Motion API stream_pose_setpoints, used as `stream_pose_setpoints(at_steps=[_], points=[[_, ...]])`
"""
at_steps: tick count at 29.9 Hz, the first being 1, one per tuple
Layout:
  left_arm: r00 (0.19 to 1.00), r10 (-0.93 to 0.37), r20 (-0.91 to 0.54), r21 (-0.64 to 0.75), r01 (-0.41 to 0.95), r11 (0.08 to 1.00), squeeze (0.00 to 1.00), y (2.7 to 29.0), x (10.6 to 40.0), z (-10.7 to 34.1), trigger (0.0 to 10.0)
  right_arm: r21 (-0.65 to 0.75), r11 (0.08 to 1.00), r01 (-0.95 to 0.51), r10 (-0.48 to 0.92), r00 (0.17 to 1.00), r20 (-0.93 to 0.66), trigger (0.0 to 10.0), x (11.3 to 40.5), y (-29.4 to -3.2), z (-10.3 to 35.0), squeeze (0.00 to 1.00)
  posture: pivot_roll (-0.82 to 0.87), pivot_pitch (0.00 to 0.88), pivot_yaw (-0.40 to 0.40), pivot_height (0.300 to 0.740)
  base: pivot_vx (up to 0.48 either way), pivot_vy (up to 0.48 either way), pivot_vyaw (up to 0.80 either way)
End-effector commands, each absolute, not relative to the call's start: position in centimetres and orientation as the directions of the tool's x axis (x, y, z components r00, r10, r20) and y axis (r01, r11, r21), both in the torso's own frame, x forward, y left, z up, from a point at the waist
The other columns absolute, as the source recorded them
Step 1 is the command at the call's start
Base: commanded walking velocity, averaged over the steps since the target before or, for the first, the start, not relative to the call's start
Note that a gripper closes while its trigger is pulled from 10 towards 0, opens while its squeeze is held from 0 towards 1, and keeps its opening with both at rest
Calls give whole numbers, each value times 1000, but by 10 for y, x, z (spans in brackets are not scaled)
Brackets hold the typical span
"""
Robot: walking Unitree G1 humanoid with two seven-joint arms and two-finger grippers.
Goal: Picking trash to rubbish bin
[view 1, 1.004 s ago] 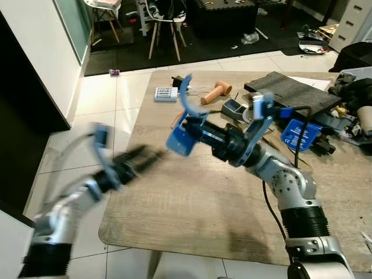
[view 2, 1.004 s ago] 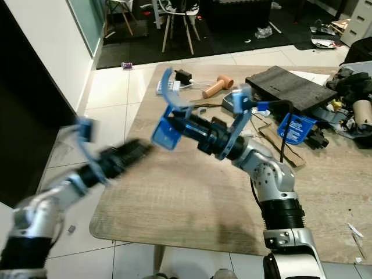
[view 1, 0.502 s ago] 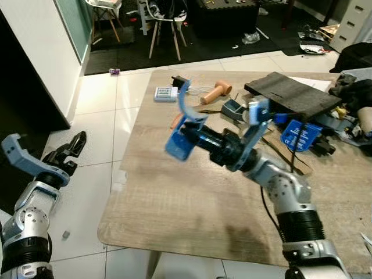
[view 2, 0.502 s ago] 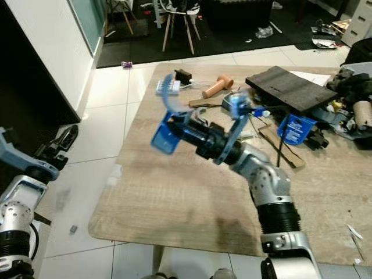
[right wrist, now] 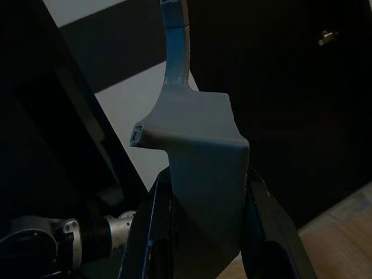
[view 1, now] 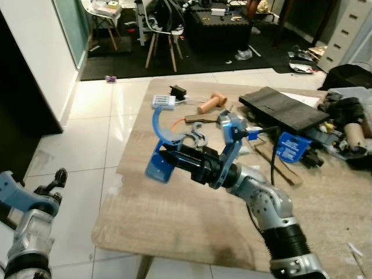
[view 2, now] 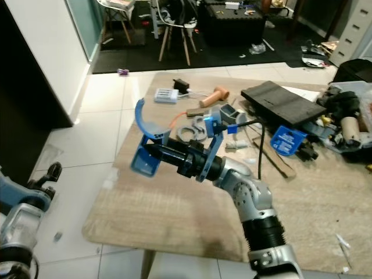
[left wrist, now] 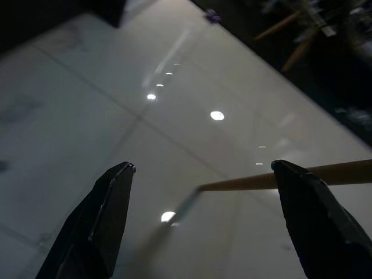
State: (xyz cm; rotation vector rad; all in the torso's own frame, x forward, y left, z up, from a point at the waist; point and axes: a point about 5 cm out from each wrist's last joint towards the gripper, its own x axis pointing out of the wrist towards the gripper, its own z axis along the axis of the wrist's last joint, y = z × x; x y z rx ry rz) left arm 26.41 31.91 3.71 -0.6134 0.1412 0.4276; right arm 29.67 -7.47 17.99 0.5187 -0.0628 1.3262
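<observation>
Blue plastic bracket point(view 1: 160, 164): a boxy block with a thin curved arm rising from it; clamped between the right gripper's point(view 1: 167, 158) jaws; block projecting beyond the fingertips.

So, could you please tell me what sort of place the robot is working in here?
Probably a home workroom or hobby space: a low wooden table cluttered with tools such as a mallet, white tiled floor, and chairs on a dark carpet behind.

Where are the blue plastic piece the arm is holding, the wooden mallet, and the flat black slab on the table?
Blue curved plastic piece point(view 1: 158, 168), left eye view, its flat base.
Wooden mallet point(view 1: 210, 103), left eye view, its handle.
Flat black slab point(view 1: 281, 108), left eye view, its top face.
</observation>
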Motion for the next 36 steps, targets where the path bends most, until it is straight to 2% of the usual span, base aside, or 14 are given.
stream_pose_setpoints(at_steps=[1,9,17,20,28,30,36], points=[[872,398,-284,-477,-488,731,0,329,255,31,10000,314,142,-939,907,251,339,10000,296,-74,180,0,-69,86,49,740,0,0,0],[834,434,-340,-435,-549,714,0,330,243,17,10000,309,107,-945,919,213,332,10000,291,-71,178,0,-68,84,45,740,0,0,0],[792,444,-418,-361,-594,719,0,325,230,0,10000,298,43,-953,960,123,252,10000,279,-62,168,0,-66,81,42,740,0,0,0],[759,446,-475,-328,-623,710,0,321,220,-12,10000,296,25,-955,968,97,232,10000,276,-60,165,0,-69,76,42,740,0,0,0],[686,429,-588,-270,-666,696,0,310,196,-36,10000,292,38,-956,976,98,195,10000,277,-57,160,0,-73,65,39,740,0,0,0],[634,411,-655,-238,-690,684,0,300,178,-52,10000,295,30,-955,982,83,167,10000,276,-54,155,0,-74,61,38,740,0,0,0],[567,379,-732,-189,-702,686,0,284,158,-70,10000,293,20,-956,989,62,132,10000,273,-52,149,0,-75,58,34,740,0,0,0]])
